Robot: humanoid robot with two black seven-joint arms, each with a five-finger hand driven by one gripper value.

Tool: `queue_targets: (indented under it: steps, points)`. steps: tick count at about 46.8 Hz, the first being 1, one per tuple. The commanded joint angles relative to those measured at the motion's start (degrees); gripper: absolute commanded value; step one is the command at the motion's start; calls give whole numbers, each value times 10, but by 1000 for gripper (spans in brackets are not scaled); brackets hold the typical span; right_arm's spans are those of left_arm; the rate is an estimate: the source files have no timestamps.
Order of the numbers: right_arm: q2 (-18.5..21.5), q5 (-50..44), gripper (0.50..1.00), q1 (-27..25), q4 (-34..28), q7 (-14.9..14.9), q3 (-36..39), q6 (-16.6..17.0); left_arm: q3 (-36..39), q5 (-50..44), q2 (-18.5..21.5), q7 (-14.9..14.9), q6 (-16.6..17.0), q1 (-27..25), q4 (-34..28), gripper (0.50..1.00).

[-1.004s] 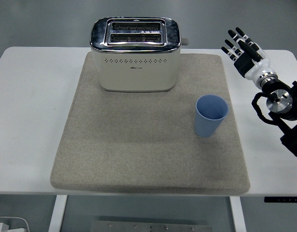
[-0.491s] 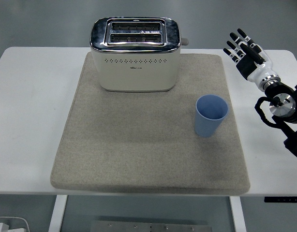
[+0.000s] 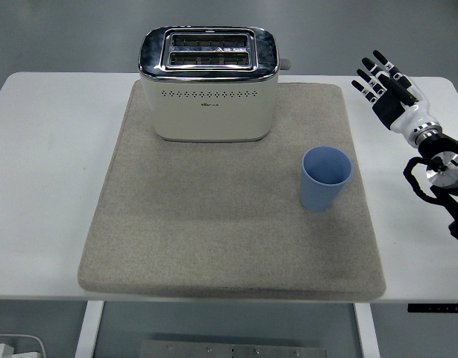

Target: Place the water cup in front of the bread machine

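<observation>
Running off the right edge, right robot hand (image 3: 389,89) spread, empty

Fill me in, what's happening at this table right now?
Nothing is being held. The right hand hovers open over the table's right side, apart from the blue cup. The cup stands upright on the grey mat, to the right of and nearer than the toaster, not yet in front of it. The left arm is out of view.

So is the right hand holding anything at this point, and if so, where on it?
Nothing is held. The right hand is open over the table's right edge, apart from the blue cup standing on the mat.
</observation>
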Motion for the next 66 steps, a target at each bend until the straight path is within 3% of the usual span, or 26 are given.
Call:
queue_targets:
  steps: [1, 10, 21, 27, 39, 55, 66]
  points:
    - [-6, -15, 926, 0, 0, -1, -1, 9, 1, 0, 0, 0, 0, 0, 0, 1000]
    - [-14, -38, 926, -4, 7, -1, -4, 26, 0, 0, 0, 0, 0, 0, 0, 1000]
    - [-31, -186, 926, -43, 86, 2, 0, 6, 0, 0, 0, 0, 0, 0, 0, 1000]
    - [-60, -230, 926, -57, 138, 22, 0, -3, 0, 0, 0, 0, 0, 0, 0, 1000]
    - [-128, -234, 926, -94, 228, 23, 2, -9, 0, 0, 0, 0, 0, 0, 1, 1000]
    - [-254, -234, 926, -159, 366, 24, 6, -9, 0, 0, 0, 0, 0, 0, 1, 1000]
    - [-296, -280, 926, -182, 403, 25, 4, -8, 0, 0, 0, 0, 0, 0, 0, 1000]
